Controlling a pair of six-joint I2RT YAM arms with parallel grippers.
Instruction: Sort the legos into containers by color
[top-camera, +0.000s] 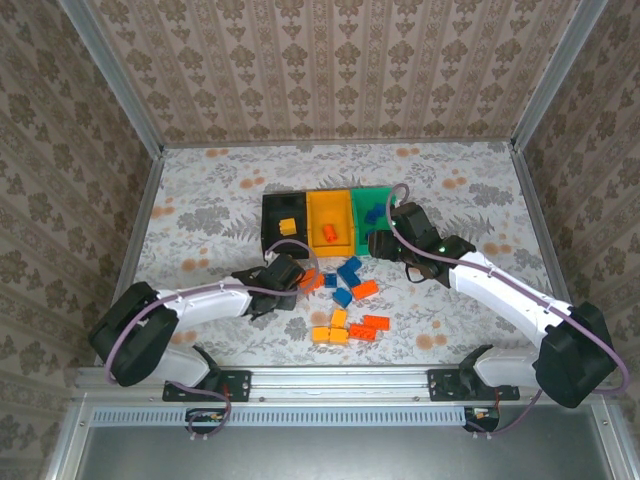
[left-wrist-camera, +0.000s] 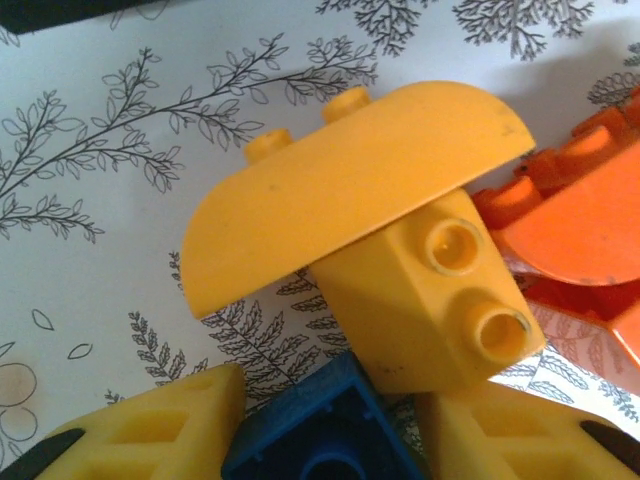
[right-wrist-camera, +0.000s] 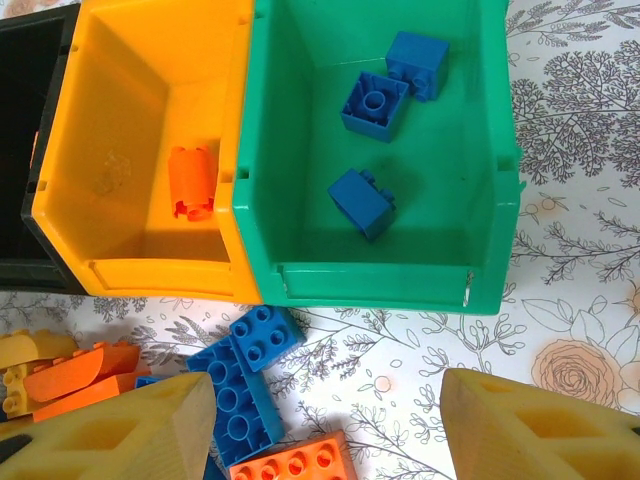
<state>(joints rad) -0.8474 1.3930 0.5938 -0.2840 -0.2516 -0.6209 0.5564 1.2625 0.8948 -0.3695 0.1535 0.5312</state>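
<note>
Three bins: black bin (top-camera: 272, 212), orange bin (right-wrist-camera: 130, 90) and green bin (right-wrist-camera: 480, 150), joined in one row on desk (top-camera: 200, 200).
Sorted so far: three blue bricks (right-wrist-camera: 375, 102) inside green bin; one red-orange brick (right-wrist-camera: 192, 180) in orange bin, next to green bin; one yellow brick (top-camera: 287, 227) in black bin, two along from green bin.
Loose pile (top-camera: 342, 296): on desk, near side of green bin, mixed colours.
Left hand (left-wrist-camera: 328, 395): about half open, closing on blue brick (left-wrist-camera: 320, 440) at the pile edge farthest from green bin.
Right hand (right-wrist-camera: 330, 400): fingers wide apart, empty, hovering just in front of green bin.
Neighbours: yellow block (left-wrist-camera: 430, 300) with curved yellow cap (left-wrist-camera: 350, 190) touches blue brick; red-orange pieces (left-wrist-camera: 590, 200) just beside.
Risk 1: a lift likely drags or tips yellow block; a shallow pinch may drop blue brick short of green bin.
Risk 2: the path to green bin crosses right hand, so the arms may bump.
</note>
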